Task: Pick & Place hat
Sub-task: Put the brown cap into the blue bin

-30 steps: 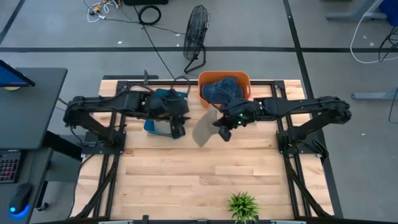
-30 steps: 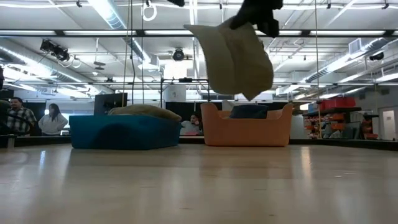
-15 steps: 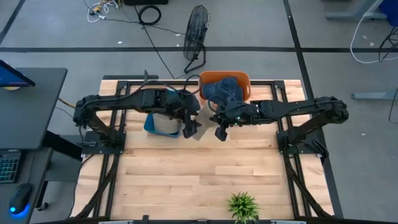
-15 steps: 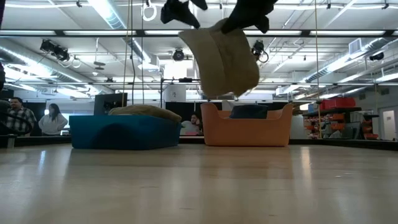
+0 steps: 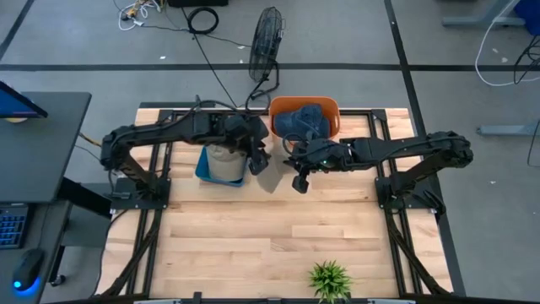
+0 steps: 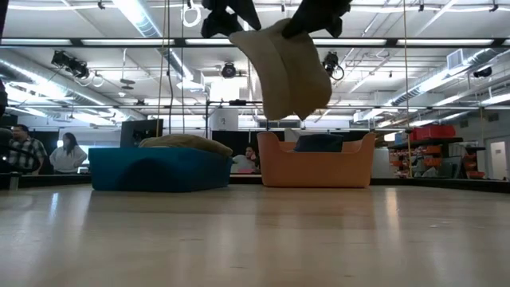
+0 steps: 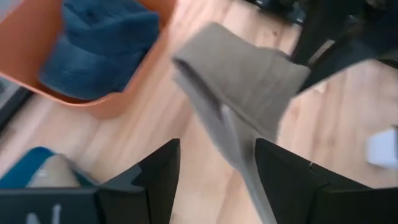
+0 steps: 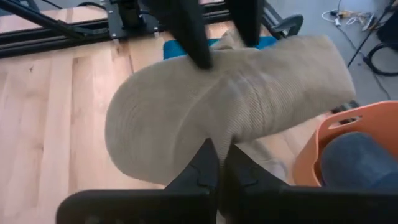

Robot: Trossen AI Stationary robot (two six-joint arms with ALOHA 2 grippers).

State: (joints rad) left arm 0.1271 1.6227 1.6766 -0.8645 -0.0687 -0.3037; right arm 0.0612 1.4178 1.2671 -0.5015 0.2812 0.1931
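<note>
I see my right gripper point(image 8: 217, 163) clamped on the beige hat point(image 8: 236, 99), holding it in the air between the blue bin point(image 5: 221, 165) and the orange bin point(image 5: 332, 108). My left gripper point(image 7: 216, 163), fingers spread wide, has swung in from over the blue bin and now straddles the hat's edge.

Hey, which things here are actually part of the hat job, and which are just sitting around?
Part of the job:
- beige hat, held in the air
- right pincer, shut on the beige hat
- left pincer, open at the hat
- blue bin
- orange bin

Just lying about:
- potted plant
- floor fan
</note>
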